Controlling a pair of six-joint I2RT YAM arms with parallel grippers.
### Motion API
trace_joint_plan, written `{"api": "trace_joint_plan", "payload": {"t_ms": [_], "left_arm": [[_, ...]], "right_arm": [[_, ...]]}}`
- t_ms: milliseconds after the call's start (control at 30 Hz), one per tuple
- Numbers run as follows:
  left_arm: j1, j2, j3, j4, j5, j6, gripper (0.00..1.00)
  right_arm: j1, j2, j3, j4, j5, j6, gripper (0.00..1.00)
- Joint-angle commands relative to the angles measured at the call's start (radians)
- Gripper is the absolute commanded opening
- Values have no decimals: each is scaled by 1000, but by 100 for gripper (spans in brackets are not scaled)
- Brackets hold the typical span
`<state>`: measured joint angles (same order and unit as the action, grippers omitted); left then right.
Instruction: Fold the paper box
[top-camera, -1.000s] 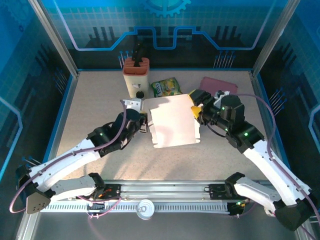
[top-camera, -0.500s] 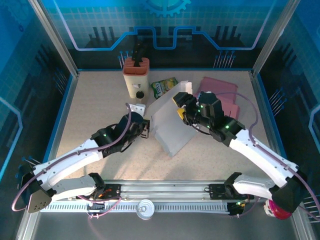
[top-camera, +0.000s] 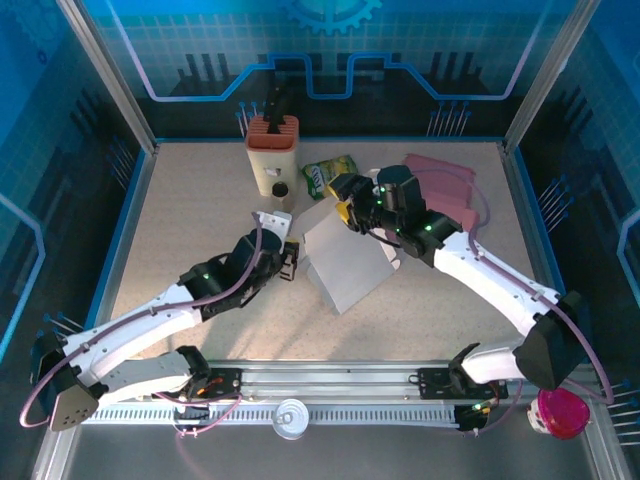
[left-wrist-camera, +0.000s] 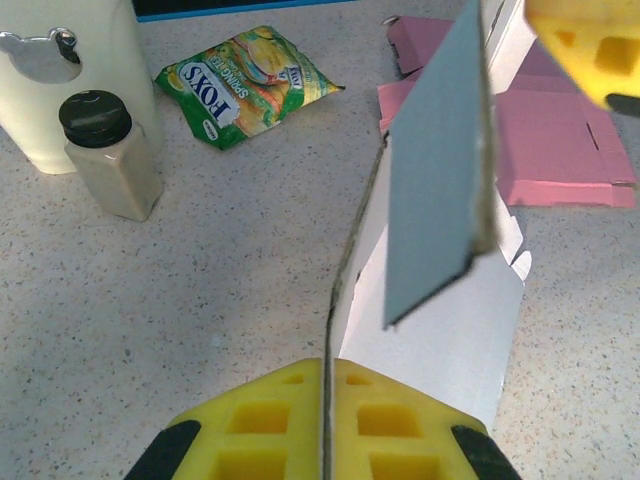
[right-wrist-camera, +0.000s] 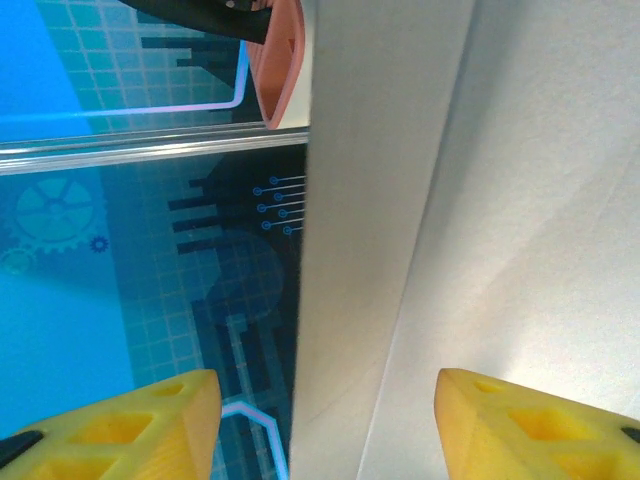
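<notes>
Left wrist: near paper box (left-wrist-camera: 438, 190), jar (left-wrist-camera: 110, 165) seemingly holds powder.

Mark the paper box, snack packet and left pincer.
paper box (top-camera: 345, 268): top view, middle of its tilted panel.
snack packet (left-wrist-camera: 245, 85): left wrist view, centre of wrapper.
left pincer (left-wrist-camera: 325, 392): left wrist view, seam between its yellow pads.

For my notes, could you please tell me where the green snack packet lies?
In the top view, the green snack packet lies at the far centre, between the black-capped bottle on its left and the pink box on its right.
</notes>
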<state>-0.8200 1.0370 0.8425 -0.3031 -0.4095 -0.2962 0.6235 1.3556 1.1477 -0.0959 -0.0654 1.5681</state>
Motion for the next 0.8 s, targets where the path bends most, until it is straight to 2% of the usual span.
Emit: {"api": "trace_joint_plan", "payload": {"t_ms": [0,367,767], "left_arm": [[-2,-20,-22,36,24,45,0],[-7,-26,-31,52,23,71,0],[-9,-23,-33,61,14,83,0]], "right_arm": [[-17,4,38,15,-33,0,54],[-50,58,36,33,-85,10,42],[-56,51,-9,61,-85,20,11]]}}
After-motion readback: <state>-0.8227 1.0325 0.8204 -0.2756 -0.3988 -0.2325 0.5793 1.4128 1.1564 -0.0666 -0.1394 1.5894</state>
